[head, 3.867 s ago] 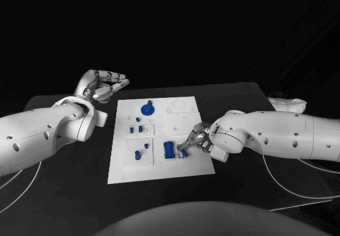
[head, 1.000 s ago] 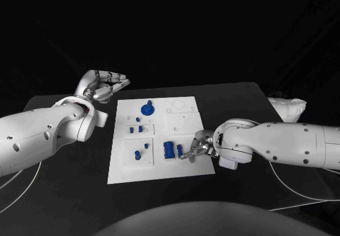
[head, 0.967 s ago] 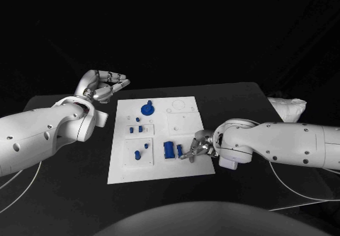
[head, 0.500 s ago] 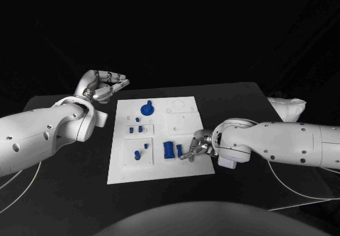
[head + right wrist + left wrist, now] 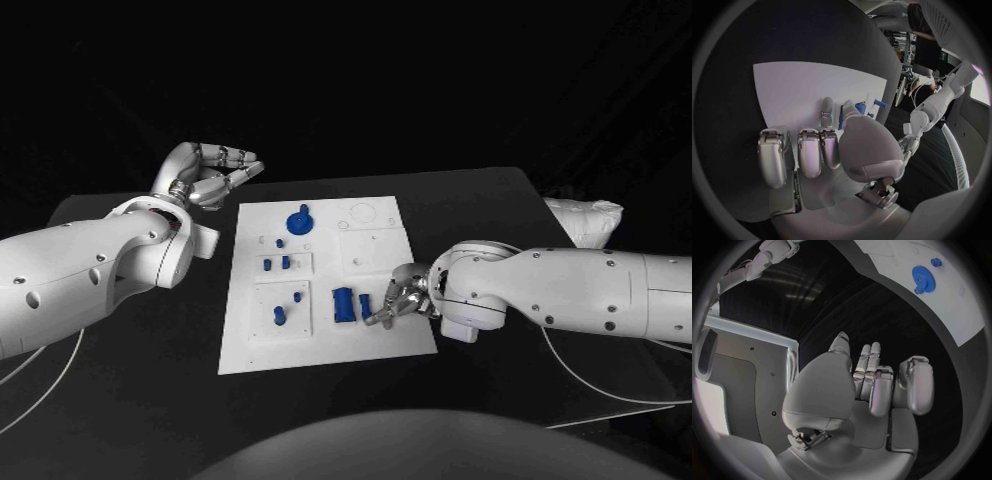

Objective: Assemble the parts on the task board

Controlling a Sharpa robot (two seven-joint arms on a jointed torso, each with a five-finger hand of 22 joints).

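**Right hand working a small blue part at the near right of the board**

Step in hand, as I judge it: seating or picking a small blue plastic peg [image 5: 366,302] on the flat white task board [image 5: 325,345]. Right silver hand [image 5: 400,299] sits low over the board's near right section, fingers curled in narrow, fingertips [image 5: 378,318] right at the peg. Cannot tell whether it pinches the peg or only touches it; the right wrist view hides contact behind the palm [image 5: 870,145]. Just beyond the fingertips, toward the board's middle, stands a larger blue rectangular block [image 5: 343,305].

Left silver hand [image 5: 216,172] is raised off the board's far left corner, well apart from the parts, fingers loosely curled, holding nothing. Blue toothed gear [image 5: 924,276] lies on the board beyond its fingertips.

Next move probably draws the right hand back, leaving the peg where it stands; risk of tilting it or nudging the block.
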